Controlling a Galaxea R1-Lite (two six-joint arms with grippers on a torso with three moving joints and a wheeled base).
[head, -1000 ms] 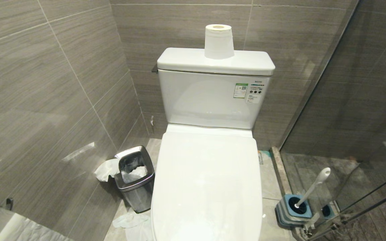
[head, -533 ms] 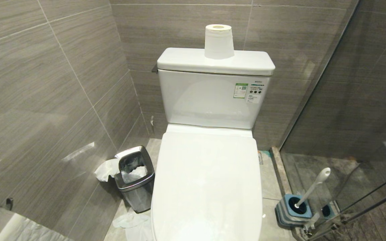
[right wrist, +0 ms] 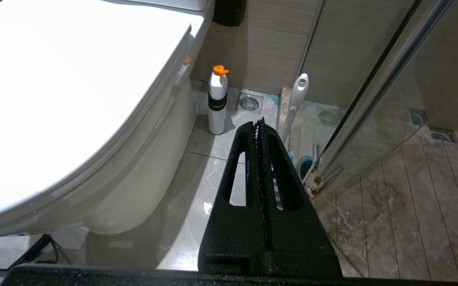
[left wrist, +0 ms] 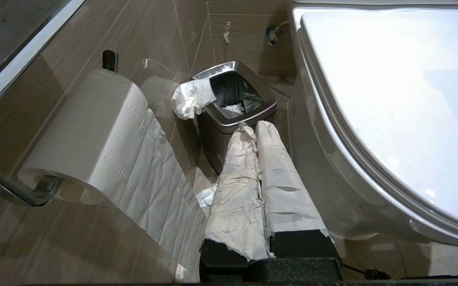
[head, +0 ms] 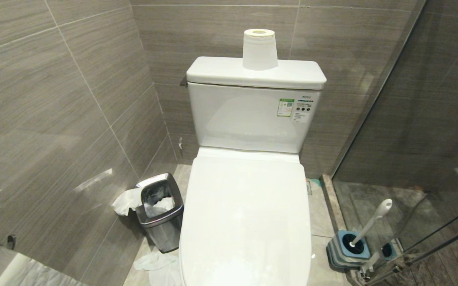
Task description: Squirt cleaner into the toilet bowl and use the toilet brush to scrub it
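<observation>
Toilet lid [head: 249,214] down, so the toilet bowl is covered. Toilet brush [head: 370,222] leans in its holder [head: 348,248] at the shower-glass foot. Cleaner bottle [right wrist: 217,101] stands beside the toilet base. Left gripper [left wrist: 259,131] and right gripper [right wrist: 260,125] pinched together, empty, parked low either side.

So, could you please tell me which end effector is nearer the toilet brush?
Right. The right end effector hangs beside the toilet brush; the left end effector is across the toilet, by the steel bin.

Only "TOTO" faintly legible, top right of tank [head: 249,119] front, above green-white sticker [head: 285,107]; sticker print too small to read.
</observation>
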